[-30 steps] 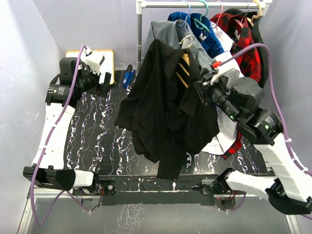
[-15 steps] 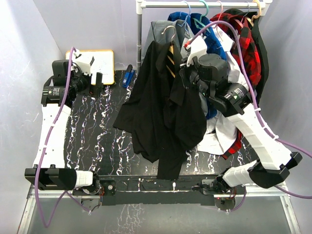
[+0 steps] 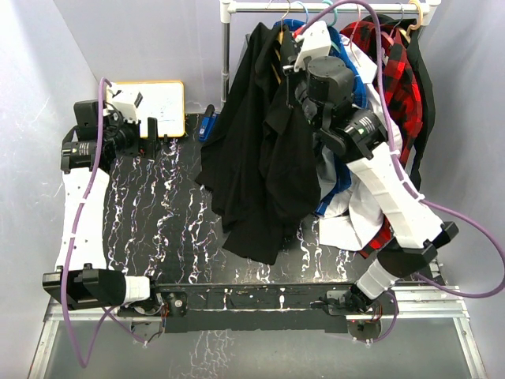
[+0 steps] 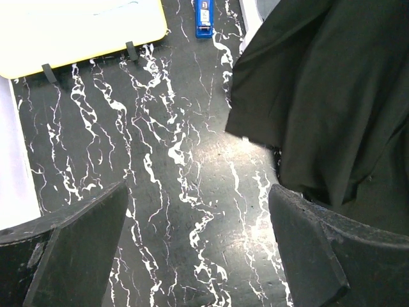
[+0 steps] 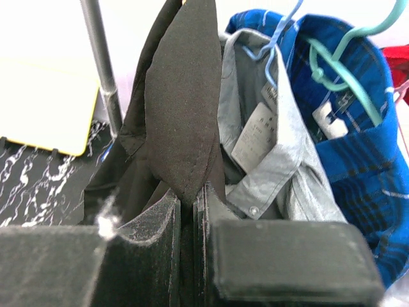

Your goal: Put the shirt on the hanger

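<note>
Shirt, black and soft, was clamped by a fold between the shut fingers of the right hand, just beside a grey shirt. It hung limp and light from that grip above the worktop; it would likely slip and bunch, so the collar or shoulder seam seemed the best hold. Right arm reached high toward the rail. Left hand, fingers wide apart and empty, hovered over the worktop

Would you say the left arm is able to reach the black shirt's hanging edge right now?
Likely yes: the left end effector is open over bare table, and the black shirt hangs just to its right with nothing between.
</note>
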Action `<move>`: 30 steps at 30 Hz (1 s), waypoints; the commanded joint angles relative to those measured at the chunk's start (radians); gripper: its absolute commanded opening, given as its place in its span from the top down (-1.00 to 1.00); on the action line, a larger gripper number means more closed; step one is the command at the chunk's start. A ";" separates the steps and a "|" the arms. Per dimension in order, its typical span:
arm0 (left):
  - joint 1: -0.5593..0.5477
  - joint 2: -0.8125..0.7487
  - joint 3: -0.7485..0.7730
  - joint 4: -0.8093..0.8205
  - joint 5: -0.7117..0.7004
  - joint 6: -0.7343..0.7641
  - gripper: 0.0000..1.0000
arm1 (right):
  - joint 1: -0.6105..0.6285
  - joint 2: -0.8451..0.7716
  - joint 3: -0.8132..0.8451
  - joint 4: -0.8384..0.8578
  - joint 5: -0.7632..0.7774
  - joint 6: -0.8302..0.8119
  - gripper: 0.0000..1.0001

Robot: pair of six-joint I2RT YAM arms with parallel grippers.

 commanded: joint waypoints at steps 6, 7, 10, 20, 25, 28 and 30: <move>0.006 -0.032 -0.020 0.021 0.071 -0.018 -0.77 | -0.005 0.144 0.188 0.179 0.208 -0.021 1.00; 0.007 -0.032 -0.022 0.022 0.077 -0.018 -0.78 | -0.005 0.148 0.185 0.193 0.223 -0.019 1.00; 0.008 -0.033 -0.036 0.027 0.089 -0.018 -0.78 | -0.004 0.155 0.153 0.241 0.264 -0.016 1.00; 0.011 -0.028 -0.042 0.032 0.134 -0.026 -0.81 | 0.009 0.244 0.170 0.314 0.309 -0.010 1.00; 0.012 0.002 0.059 -0.032 0.410 0.013 -0.85 | 0.010 0.139 0.046 0.298 0.127 0.028 1.00; 0.012 0.075 0.270 -0.180 0.736 0.188 -0.84 | 0.009 -0.005 -0.144 0.291 -0.043 0.056 1.00; 0.013 0.120 0.400 -0.290 0.860 0.356 -0.86 | 0.010 -0.114 -0.284 0.281 -0.143 0.065 1.00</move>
